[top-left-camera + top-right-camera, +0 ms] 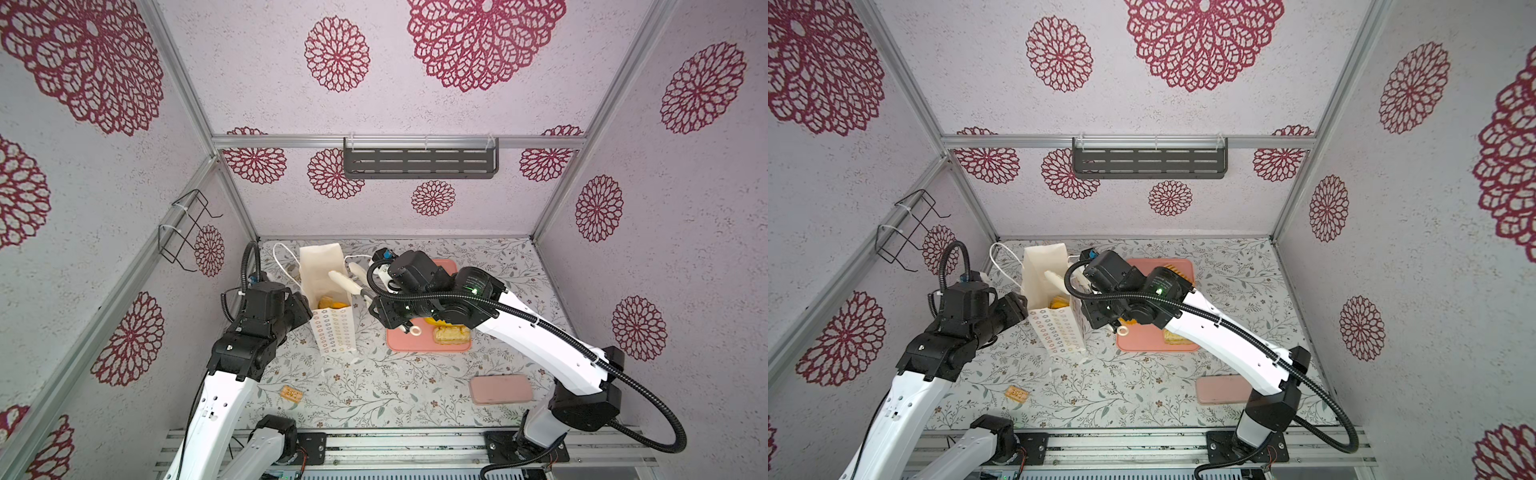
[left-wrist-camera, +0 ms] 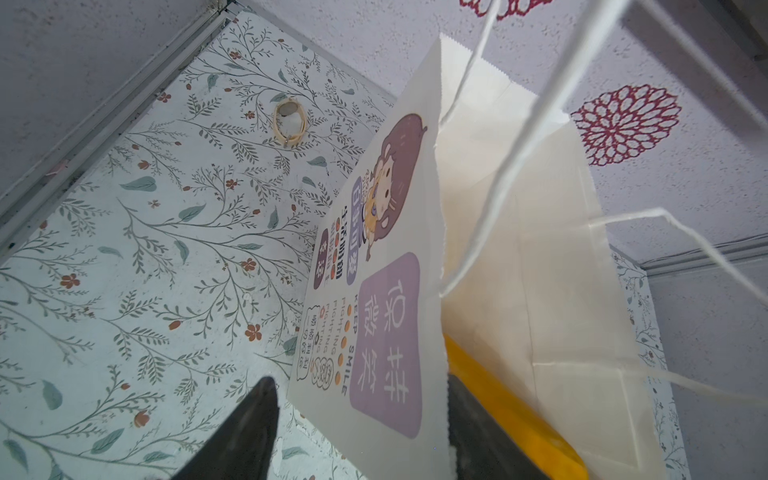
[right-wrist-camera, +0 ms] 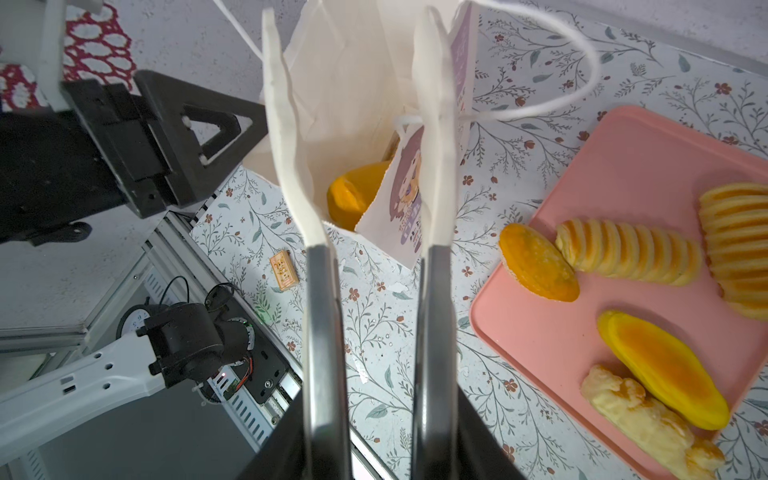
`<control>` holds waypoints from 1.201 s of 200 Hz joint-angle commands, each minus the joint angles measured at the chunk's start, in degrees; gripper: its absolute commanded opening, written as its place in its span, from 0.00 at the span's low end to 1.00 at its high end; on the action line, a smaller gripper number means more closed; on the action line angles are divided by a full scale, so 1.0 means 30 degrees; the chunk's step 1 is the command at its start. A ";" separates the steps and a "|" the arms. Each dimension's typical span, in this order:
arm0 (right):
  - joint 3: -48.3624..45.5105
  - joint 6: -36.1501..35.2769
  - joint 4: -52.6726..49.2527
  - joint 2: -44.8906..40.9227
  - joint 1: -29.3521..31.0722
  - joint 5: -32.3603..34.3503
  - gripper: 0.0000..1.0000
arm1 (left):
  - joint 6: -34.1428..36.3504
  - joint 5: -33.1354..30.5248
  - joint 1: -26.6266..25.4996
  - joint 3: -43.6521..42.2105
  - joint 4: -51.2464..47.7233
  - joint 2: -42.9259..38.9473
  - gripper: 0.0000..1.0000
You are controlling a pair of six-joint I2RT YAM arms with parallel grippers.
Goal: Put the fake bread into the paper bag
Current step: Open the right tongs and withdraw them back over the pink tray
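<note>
The paper bag [image 1: 332, 334] stands upright at the left of the table, mouth open. An orange fake bread [image 3: 353, 195] lies inside it. My right gripper [image 1: 340, 269] hangs over the mouth, open, nothing between its long white fingers [image 3: 286, 124]. My left gripper [image 2: 359, 378] is open astride the bag's printed wall [image 2: 386, 332], one black finger outside and one inside. On the pink tray [image 3: 582, 166] lie a round bun [image 3: 538, 262], two ridged rolls [image 3: 627, 253], a smooth loaf [image 3: 665, 370] and a flaky pastry [image 3: 648, 419].
A small tan cracker [image 1: 291, 393] lies near the table's front left. A flat pink case [image 1: 500, 389] sits at front right under my right arm. A white ring [image 1: 414, 331] on my right gripper shows above the tray. A wire rack [image 1: 187, 228] hangs on the left wall.
</note>
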 commanded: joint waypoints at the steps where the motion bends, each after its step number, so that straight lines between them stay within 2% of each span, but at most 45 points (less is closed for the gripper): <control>1: 0.0787 -0.0004 0.0921 -0.0836 -0.0142 0.1336 0.43 | 0.0014 0.0221 0.0129 0.0530 0.0475 0.0143 0.67; 34: 0.0345 -0.0075 0.0739 -0.2307 -0.1339 0.2373 0.41 | 0.0279 0.0411 0.0130 0.1235 0.0504 0.0355 0.69; 58: -0.1584 0.0174 0.0810 -0.4181 -0.3254 0.1947 0.41 | 0.0428 0.0640 0.0101 0.1719 0.0511 0.0573 0.70; 100: -0.8979 0.1496 0.0547 -0.8673 -0.7182 0.0352 0.41 | 0.0604 0.0411 -0.0147 0.2152 -0.0016 0.0905 0.74; 134: -1.4581 0.2291 -0.0020 -1.1120 -0.9078 -0.1520 0.41 | 0.0796 -0.0116 -0.0496 0.2153 -0.0120 0.1203 0.75; 169: -1.6558 0.2902 0.1534 -1.0937 -0.8873 -0.4098 0.38 | 0.0900 -0.0129 -0.0558 0.1620 0.0492 0.1324 0.75; 215: -1.3799 0.2049 0.1188 -0.6852 -0.6698 -0.3885 0.38 | 0.0960 -0.0264 -0.0542 0.0967 0.0686 0.0819 0.76; 240: -1.3193 0.2184 0.2131 -0.4978 -0.5730 -0.4428 0.39 | 0.0894 -0.0306 -0.0528 0.0506 0.0808 0.0493 0.76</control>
